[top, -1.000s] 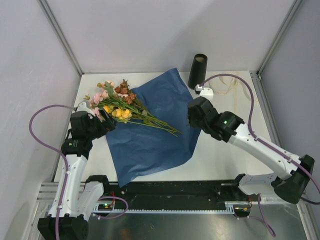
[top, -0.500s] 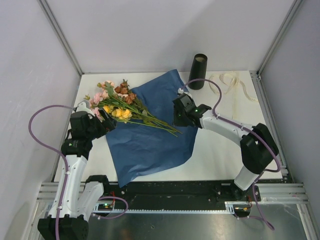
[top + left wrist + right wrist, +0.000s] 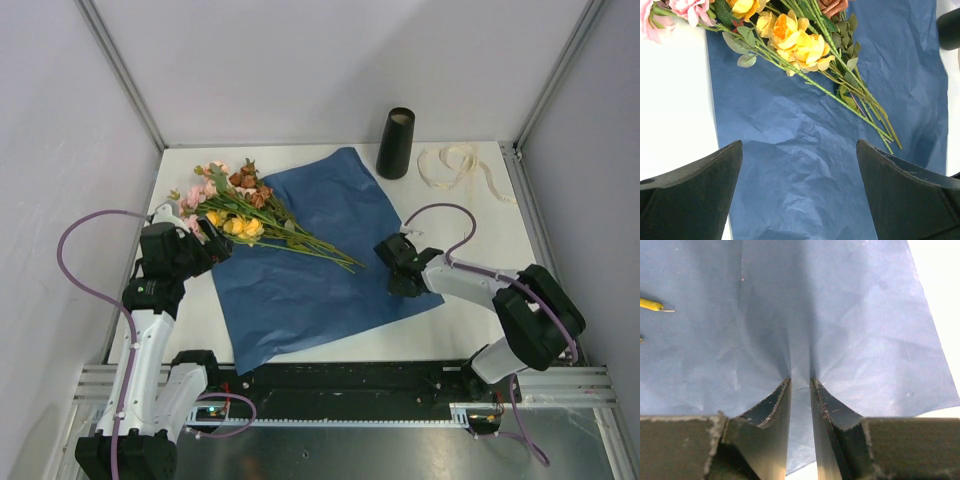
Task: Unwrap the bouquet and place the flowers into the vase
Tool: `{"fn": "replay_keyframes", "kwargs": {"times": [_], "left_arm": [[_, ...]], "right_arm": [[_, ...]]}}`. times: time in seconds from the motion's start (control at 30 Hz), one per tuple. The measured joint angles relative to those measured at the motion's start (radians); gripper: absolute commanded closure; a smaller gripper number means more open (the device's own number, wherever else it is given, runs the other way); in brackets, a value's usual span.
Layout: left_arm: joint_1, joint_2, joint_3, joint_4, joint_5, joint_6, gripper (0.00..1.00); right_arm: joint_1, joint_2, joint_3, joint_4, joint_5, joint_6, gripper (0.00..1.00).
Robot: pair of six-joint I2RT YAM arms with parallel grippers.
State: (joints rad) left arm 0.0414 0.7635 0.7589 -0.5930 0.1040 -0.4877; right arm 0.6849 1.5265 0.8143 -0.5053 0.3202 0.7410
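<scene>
The bouquet lies unwrapped: the blue paper [image 3: 310, 285] is spread flat on the table, with the flowers [image 3: 238, 212] across its upper left part, stems pointing right. The black vase [image 3: 395, 143] stands upright at the back, beyond the paper. My right gripper [image 3: 397, 270] is low over the paper's right side; in the right wrist view [image 3: 800, 382] its jaws are nearly together with a ridge of paper [image 3: 855, 315] pinched between them. My left gripper [image 3: 205, 243] hangs open at the paper's left edge [image 3: 799, 150], holding nothing, the yellow flowers [image 3: 795, 42] ahead of it.
The cream ribbon [image 3: 455, 165] lies loose on the white table to the right of the vase. Grey walls and metal frame posts enclose the table on three sides. A stem tip [image 3: 652, 304] shows at the left of the right wrist view.
My right arm swung from beside the vase down to the paper's right part and its jaws narrowed onto the paper. The paper's right corner now lies spread out. The left arm stayed put.
</scene>
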Motion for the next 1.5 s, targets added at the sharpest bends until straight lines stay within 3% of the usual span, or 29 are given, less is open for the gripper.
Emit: {"fn": "replay_keyframes", "kwargs": {"times": [0.47,0.63,0.8,1.13,1.5], "left_arm": [[0.0,0.002,0.0,0.0,-0.005,0.0,0.01],[0.0,-0.005,0.0,0.0,-0.004,0.0,0.0],[-0.001,-0.037,0.0,0.0,0.005,0.007,0.0],[-0.01,-0.106,-0.03,-0.001,0.039,0.019,0.0],[-0.013,-0.122,-0.032,0.0,0.039,0.019,0.0]], "right_arm": [[0.005,-0.087,-0.113,0.115,0.037,0.049,0.7],[-0.008,-0.18,-0.109,0.131,-0.028,-0.071,0.66],[-0.014,-0.178,0.004,0.217,-0.13,-0.257,0.63],[-0.016,0.085,0.265,0.51,-0.361,-0.51,0.42],[-0.018,0.47,0.581,0.53,-0.567,-0.563,0.42]]}}
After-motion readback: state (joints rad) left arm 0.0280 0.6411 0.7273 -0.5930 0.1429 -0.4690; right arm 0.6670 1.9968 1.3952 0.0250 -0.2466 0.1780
